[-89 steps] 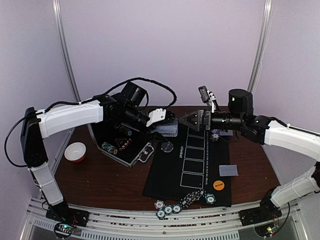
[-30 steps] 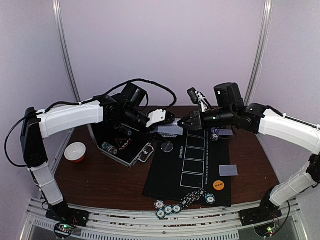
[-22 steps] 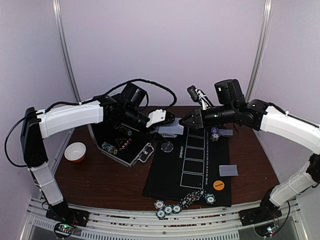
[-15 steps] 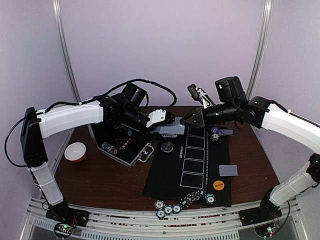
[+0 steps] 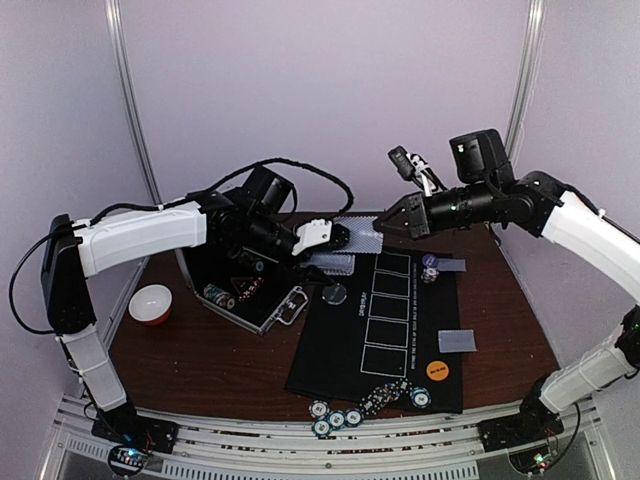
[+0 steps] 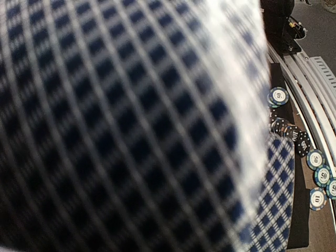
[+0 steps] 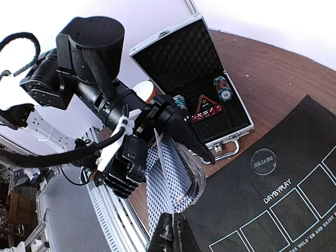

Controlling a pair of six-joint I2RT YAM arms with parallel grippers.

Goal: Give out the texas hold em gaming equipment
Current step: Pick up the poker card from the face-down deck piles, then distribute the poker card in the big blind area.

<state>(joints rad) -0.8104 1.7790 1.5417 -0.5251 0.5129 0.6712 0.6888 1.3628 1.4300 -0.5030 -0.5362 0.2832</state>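
Note:
My left gripper (image 5: 333, 243) is shut on a deck of grey-blue checked playing cards (image 5: 336, 264), held above the mat's far left corner. My right gripper (image 5: 384, 223) is shut on a single card (image 5: 359, 232), lifted just right of the deck. In the right wrist view its closed fingertips (image 7: 173, 224) pinch that card's (image 7: 160, 184) edge, with the deck (image 7: 186, 176) fanned behind it. Card backs fill the left wrist view, with poker chips (image 6: 277, 96) at its right. Chips (image 5: 375, 397) lie along the mat's near edge.
A black mat (image 5: 400, 330) bears an orange disc (image 5: 436, 368), a dealer disc (image 5: 335, 294), a purple disc (image 5: 430, 262) and two lone cards (image 5: 457, 341). The open silver case (image 5: 240, 285) lies to the left, with a red-and-white bowl (image 5: 150, 302) on its left.
My right gripper has shut on a card at the deck and drawn it up and to the right. The left arm and its deck have stayed still.

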